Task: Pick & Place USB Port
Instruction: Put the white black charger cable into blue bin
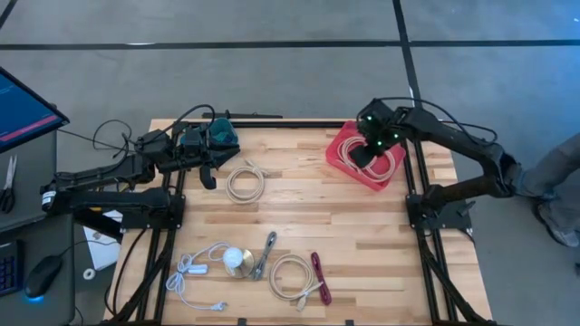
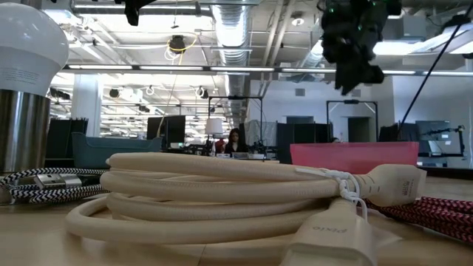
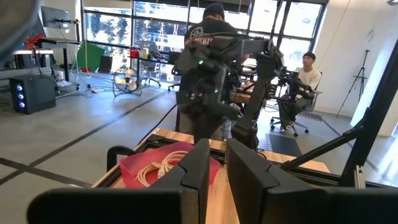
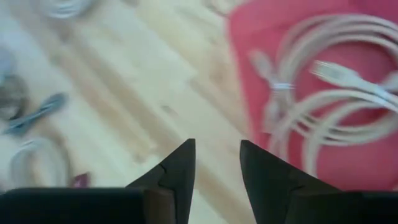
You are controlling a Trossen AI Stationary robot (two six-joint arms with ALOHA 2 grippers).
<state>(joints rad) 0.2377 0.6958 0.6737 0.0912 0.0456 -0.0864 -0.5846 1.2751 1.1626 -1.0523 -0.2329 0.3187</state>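
Note:
A red bin (image 1: 349,145) stands at the table's far right, and a coiled cream USB cable (image 4: 329,106) lies inside it. My right gripper (image 4: 217,143) hangs above the bin's left rim, pointing steeply down, open and empty; it is also in the high view (image 1: 364,156) and the low view (image 2: 355,74). My left gripper (image 1: 208,177) waits at the far left, level and clear of the table. Its fingers (image 3: 217,149) stand a narrow gap apart with nothing between them. A second cream coil (image 1: 245,182) lies flat on the wood beside it.
At the near edge lie a cream cable coil (image 1: 292,276), a red braided cable (image 1: 320,277), a black-and-white braided USB cable, a bulb (image 1: 237,261) and a white cable (image 1: 195,272). A green object (image 1: 222,133) sits at the far left. People sit beyond the table.

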